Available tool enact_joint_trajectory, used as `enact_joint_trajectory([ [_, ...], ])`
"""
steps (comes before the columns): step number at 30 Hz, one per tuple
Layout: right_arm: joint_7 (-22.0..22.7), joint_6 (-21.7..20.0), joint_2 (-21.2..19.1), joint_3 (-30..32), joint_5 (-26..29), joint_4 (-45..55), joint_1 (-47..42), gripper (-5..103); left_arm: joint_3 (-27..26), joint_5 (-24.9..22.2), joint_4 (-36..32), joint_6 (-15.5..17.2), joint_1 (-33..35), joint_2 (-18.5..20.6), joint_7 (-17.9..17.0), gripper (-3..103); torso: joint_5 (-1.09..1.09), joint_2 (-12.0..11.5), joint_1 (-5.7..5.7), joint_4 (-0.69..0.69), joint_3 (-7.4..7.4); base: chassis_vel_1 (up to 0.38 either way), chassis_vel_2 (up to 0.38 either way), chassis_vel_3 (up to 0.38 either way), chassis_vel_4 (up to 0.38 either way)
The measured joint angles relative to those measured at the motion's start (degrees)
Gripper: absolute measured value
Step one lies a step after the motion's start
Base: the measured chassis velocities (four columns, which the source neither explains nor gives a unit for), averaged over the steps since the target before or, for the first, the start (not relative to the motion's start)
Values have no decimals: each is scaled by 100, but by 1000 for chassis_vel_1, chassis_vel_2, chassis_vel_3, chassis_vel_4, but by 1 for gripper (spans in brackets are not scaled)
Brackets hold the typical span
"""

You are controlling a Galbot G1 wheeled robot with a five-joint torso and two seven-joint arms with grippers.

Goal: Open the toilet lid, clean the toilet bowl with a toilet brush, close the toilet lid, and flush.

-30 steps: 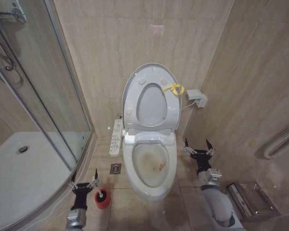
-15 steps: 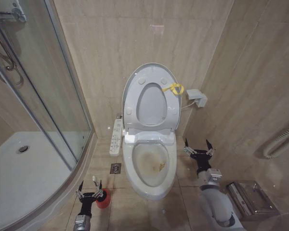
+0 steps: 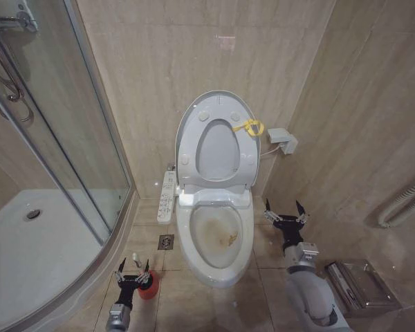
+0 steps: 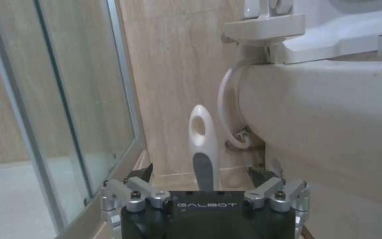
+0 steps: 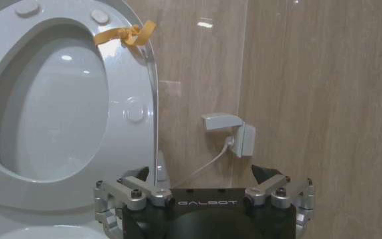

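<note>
Two spread fingers of the left gripper [image 4: 203,186] straddle the toilet brush [image 4: 202,149] handle, ungrasped, beside the toilet bowl [image 3: 216,238] — lined up for pickup. Right gripper [image 3: 287,220] waits open; beyond, the toilet lid [image 3: 215,142] stands raised against the wall [image 3: 194,48].

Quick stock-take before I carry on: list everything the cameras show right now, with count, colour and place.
toilet lid: one, white, raised against the back wall, yellow loop at its edge
seat ring: one, white, raised against the lid
toilet bowl: one, white, brown-stained inside, centre floor
toilet brush: one, white handle, upright in a red holder cup left of the bowl
control panel: one, white, left of the bowl
wall socket: one, white, right of the lid
floor drain: one, metal
shower enclosure: one, glass, far left
left gripper: open, around the brush handle
right gripper: open, right of the bowl
</note>
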Motion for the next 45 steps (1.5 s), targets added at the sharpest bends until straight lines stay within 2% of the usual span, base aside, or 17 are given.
enact_joint_trajectory([
  [12,0,0,0,0,0,0,0,100,80,-60,270,-47,-342,-54,167,96,0,0,0,-1,0,0,0,0,0],
  [13,0,0,0,0,0,0,0,100,73,-72,280,-56,-338,-54,202,82,0,0,0,0,0,0,0,0,0],
  [20,0,0,0,0,0,0,0,100,-1,-84,285,-159,-212,-78,265,82,0,0,0,0,0,0,0,0,0],
  [21,0,0,0,0,0,0,0,100,-14,-84,283,-172,-185,-81,269,55,0,0,0,0,0,0,0,0,0],
  [27,0,0,0,0,0,0,0,100,-69,-84,276,-243,-90,-69,301,55,0,0,0,0,0,0,0,0,0],
  [28,0,0,0,0,0,0,0,100,-82,-84,272,-257,-73,-63,310,28,0,0,0,0,0,0,0,0,0],
  [34,0,0,0,0,0,0,0,100,-121,-81,209,-318,-59,-54,318,28,1,0,0,0,0,0,0,0,0],
  [35,0,0,0,0,0,0,0,100,-126,-80,166,-333,-44,-52,318,20,0,0,0,0,0,0,0,0,0],
  [45,0,0,0,0,0,0,0,100,-177,-41,-615,-379,319,-27,300,20,0,0,0,-1,0,0,0,0,0],
])
